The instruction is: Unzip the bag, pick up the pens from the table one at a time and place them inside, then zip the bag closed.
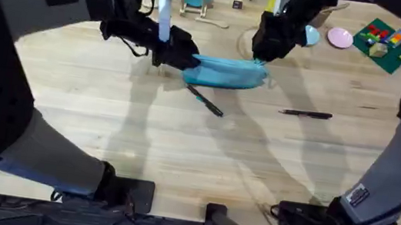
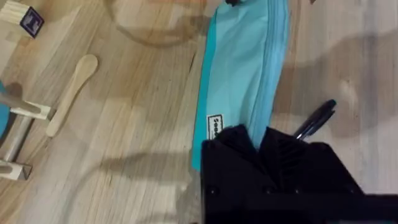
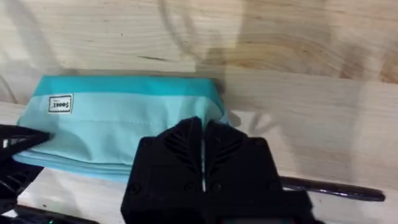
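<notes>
Held up off the table over its far middle, the bag [image 1: 227, 72] is long and blue, and both claws are down on it, one at each end. The left claw [image 1: 167, 55] sits at the bag's left end. In the left wrist view its black fingers [image 2: 292, 152] are pressed close together over the end of the bag [image 2: 239, 74], beside a small white label [image 2: 214, 128], so it seems to be pinching the bag there. The right claw [image 1: 264, 57] is at the bag's right end. In the right wrist view its two fingers [image 3: 180, 146] are squeezed almost together on the edge of the bag [image 3: 124, 130], with just a thin line between them. I cannot tell if it has the zipper pull or just cloth. The zipper runs along the bag's length and looks closed as far as I can see. Two pens lie on the table. One pen [image 1: 204, 100] is just in front of the bag, slanted, with its near end pointing toward the right. The other pen [image 1: 306, 113] lies flat, off to the right and apart from the bag. A wooden spoon [image 2: 71, 93] lies on the table near the bag in the left wrist view. Far back on the right sit a pink disc [image 1: 340, 38] and a green board with blocks [image 1: 385, 40].
</notes>
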You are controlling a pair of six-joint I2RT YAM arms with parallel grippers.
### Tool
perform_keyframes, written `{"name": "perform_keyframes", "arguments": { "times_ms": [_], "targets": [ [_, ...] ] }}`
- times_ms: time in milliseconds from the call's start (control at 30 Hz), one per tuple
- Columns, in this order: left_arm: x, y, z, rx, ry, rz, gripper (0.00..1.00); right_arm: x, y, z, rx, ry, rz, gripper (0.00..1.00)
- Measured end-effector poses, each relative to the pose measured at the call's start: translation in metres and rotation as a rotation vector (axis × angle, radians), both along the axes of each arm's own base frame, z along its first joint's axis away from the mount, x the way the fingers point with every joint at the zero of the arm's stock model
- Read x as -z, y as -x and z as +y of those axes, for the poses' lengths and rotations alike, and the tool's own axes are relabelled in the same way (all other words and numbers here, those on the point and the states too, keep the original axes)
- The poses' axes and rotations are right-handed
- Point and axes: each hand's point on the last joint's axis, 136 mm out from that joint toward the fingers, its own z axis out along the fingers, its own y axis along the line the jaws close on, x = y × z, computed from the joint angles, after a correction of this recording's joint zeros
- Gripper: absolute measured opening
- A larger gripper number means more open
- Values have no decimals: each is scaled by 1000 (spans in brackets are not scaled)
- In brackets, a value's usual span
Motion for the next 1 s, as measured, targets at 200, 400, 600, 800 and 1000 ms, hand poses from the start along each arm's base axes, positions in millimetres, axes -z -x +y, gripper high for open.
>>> {"name": "perform_keyframes", "arguments": {
  "times_ms": [200, 400, 600, 800, 1000],
  "targets": [
    [0, 1, -3, 9, 3, -1, 42, -7, -3, -11, 14, -17, -9, 31],
    [-1, 1, -3, 9, 3, -4, 42, -14, -7, -24, 30, -8, -31, 31],
    [-1, 1, -3, 9, 3, -4, 42, -15, -8, -26, 32, -7, -33, 31],
    [0, 1, -3, 9, 2, -4, 42, -15, -7, -26, 29, -5, -33, 29],
    [0, 1, -3, 9, 2, 0, 42, -17, -8, -19, 5, -13, -48, 30]
  ]
}}
